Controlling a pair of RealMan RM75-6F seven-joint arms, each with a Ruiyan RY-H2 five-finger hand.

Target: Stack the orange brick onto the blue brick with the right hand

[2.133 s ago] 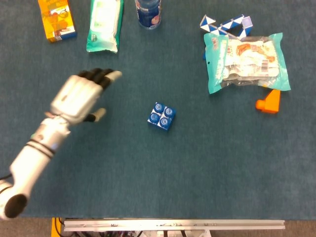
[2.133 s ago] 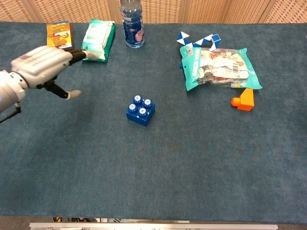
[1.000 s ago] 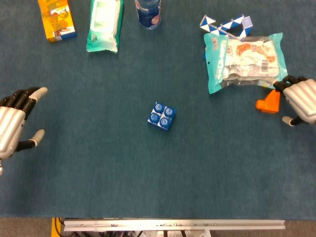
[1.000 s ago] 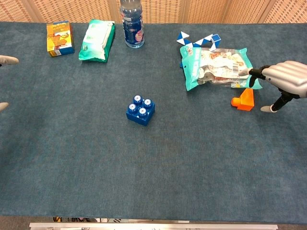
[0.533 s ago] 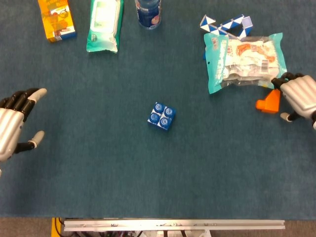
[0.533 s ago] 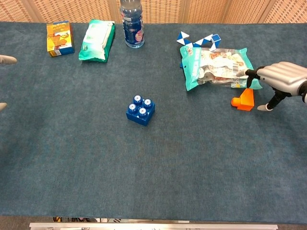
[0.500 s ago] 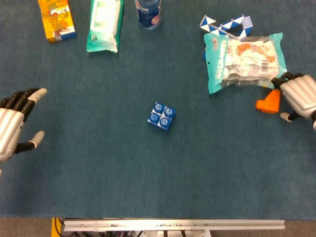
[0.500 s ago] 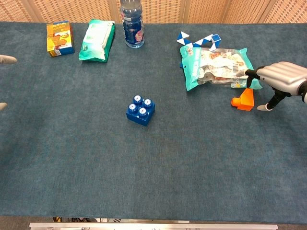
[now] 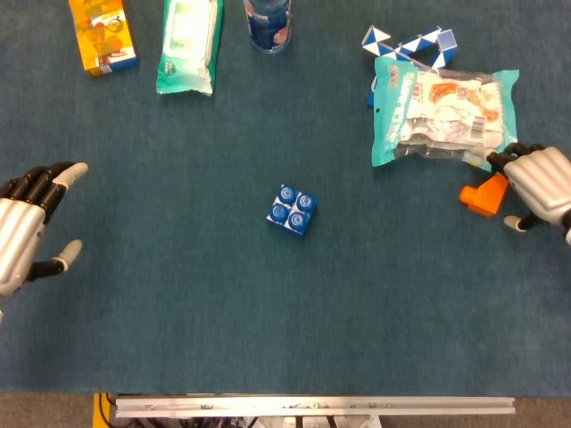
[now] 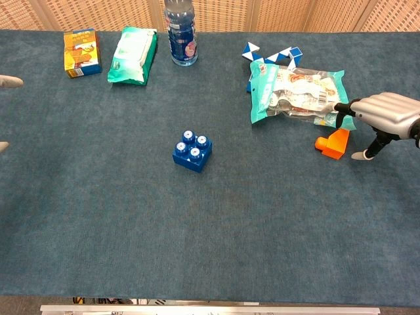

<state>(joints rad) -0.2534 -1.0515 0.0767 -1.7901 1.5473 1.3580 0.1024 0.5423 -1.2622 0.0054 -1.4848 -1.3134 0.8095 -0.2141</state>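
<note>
Since the frame half a second ago, the small orange plastic brick has twisted and slid slightly toward the table's near edge, the teal snack bag above it has rotated, and the right hand has sunk a little beside them. That silver hand has its dark fingertips at the orange brick's far side, thumb apart behind it; whether it grips the brick I cannot tell. Well apart at mid-table on the dark blue cloth sits the blue studded brick, while the left hand hovers at the left edge, fingers spread and holding nothing.
</note>
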